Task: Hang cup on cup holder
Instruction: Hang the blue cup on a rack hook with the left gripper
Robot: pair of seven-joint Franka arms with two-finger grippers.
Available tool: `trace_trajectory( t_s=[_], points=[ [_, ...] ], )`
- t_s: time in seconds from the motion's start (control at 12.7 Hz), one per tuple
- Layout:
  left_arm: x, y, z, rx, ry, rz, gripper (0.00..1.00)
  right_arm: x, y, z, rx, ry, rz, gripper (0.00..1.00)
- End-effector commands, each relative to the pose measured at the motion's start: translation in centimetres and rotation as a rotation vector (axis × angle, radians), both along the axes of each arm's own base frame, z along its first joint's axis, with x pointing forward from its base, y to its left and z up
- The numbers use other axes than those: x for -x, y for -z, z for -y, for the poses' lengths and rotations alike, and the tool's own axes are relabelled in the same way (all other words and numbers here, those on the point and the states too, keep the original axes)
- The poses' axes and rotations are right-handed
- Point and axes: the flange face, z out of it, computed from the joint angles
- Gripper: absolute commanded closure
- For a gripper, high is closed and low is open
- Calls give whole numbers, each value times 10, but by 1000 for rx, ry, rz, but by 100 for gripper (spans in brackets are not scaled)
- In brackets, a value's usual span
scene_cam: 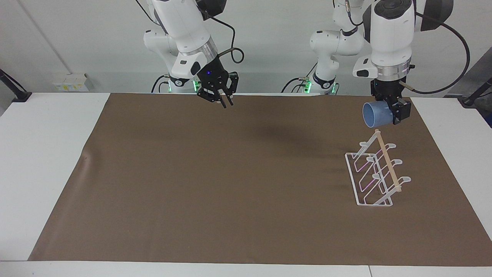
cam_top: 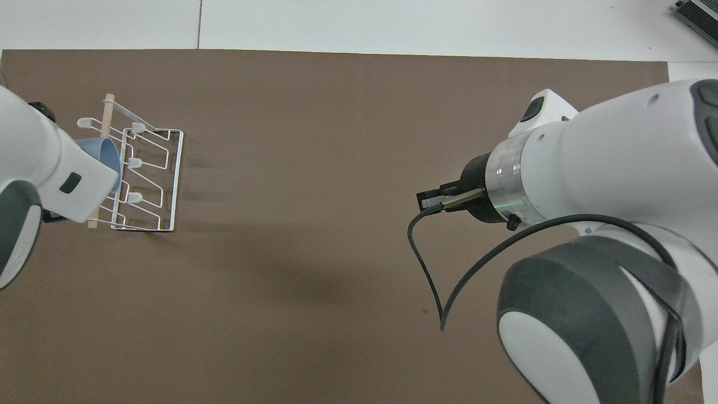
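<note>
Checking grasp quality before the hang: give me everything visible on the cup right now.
The cup is a small light-blue handleless tumbler, matte like plastic, tapering toward its base. It is held in the air on its side, open mouth facing the right arm's end of the table, base end clamped in the left end effector. It hangs above the middle of the cup holder, without touching it. No prong is inside it. Only the end effector touches it.
</note>
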Motion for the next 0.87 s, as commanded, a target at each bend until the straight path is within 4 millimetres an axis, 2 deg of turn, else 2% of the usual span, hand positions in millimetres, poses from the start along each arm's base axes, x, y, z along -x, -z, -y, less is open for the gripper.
trace_trajectory(
  t_s=[0.0, 0.08, 0.16, 0.24, 0.31, 0.47, 0.71, 0.79],
  points=[
    [-13, 16, 10, -56, -45, -5, 100, -2, -13, 26, 136, -50, 4, 78],
    [-14, 18, 18, -110, -45, 6, 100, 0, -15, 35, 200, -49, -11, 74],
    [-12, 20, 33, -168, -3, 32, 100, 1, -13, 43, 260, -49, -23, 73],
    [-16, 30, 35, -197, 4, 24, 100, 0, -12, 58, 299, -29, -38, 73],
    [-23, 42, 35, -238, 8, 14, 100, 0, -16, 72, 305, -1, -47, 73],
    [-31, 63, 33, -361, 34, 5, 100, 0, -14, 94, 313, 34, -86, 65],
    [-31, 93, 29, -456, 54, -8, 100, -2, -7, 133, 318, 101, -135, 64],
    [-35, 106, 32, -500, 61, -14, 100, -1, -2, 142, 314, 117, -152, 60]
  ],
)
